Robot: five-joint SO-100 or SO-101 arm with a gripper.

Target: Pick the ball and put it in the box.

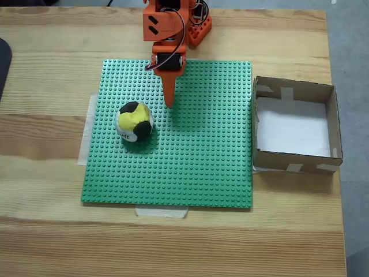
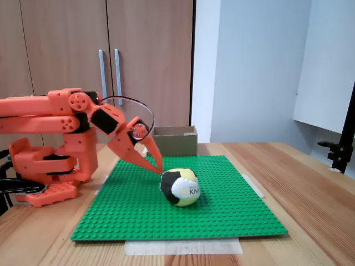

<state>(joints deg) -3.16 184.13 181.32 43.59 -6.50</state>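
Orange gripper (image 2: 159,165) hovers with jaws closed and empty just beside the ball (image 2: 181,187) on the green baseplate (image 1: 196,167); cardboard box (image 1: 332,124) well apart.

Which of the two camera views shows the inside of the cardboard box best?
The fixed view from above: the box shows all four walls and its white bottom, with nothing inside. In the low fixed view, the box stands behind the green plate, so its front wall and rim show, not its bottom.
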